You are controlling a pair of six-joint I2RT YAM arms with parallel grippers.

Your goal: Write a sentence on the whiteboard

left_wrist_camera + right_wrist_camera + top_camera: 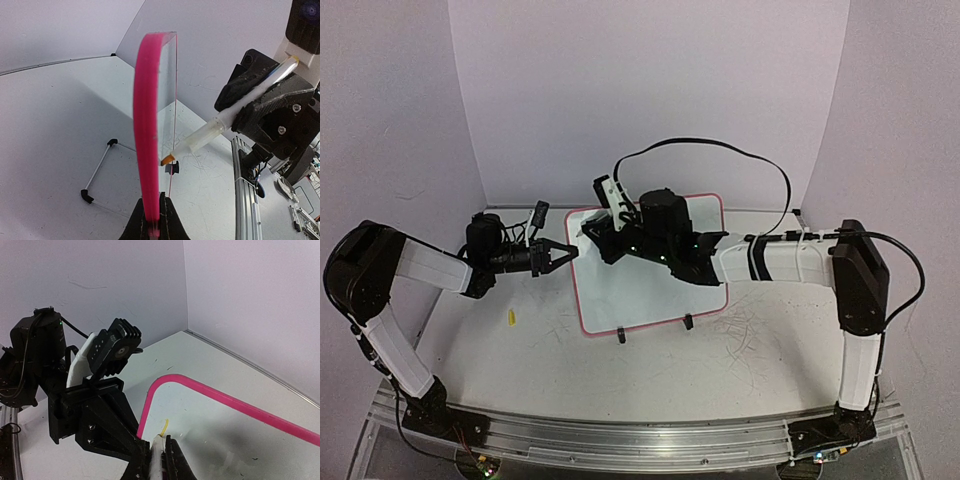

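Note:
The whiteboard [655, 285], white with a pink frame, stands tilted at mid-table. My left gripper [570, 252] is shut on its left edge; in the left wrist view the pink frame [149, 125] runs up from between the jaws [153, 212]. My right gripper [592, 238] is shut on a clear-bodied marker [220, 127], whose orange tip [167, 160] touches the board near its top left corner. In the right wrist view the marker [157, 460] sits between the jaws [159, 450]. Of the sentence, only a short yellow stroke [164, 426] shows just beyond the tip.
A small yellow cap [510, 319] lies on the table left of the board. Two black clip feet [621, 337] hold the board's lower edge, and a wire stand [97, 170] sits behind it. Grey scratch marks [750, 335] cover the table on the right. Walls enclose three sides.

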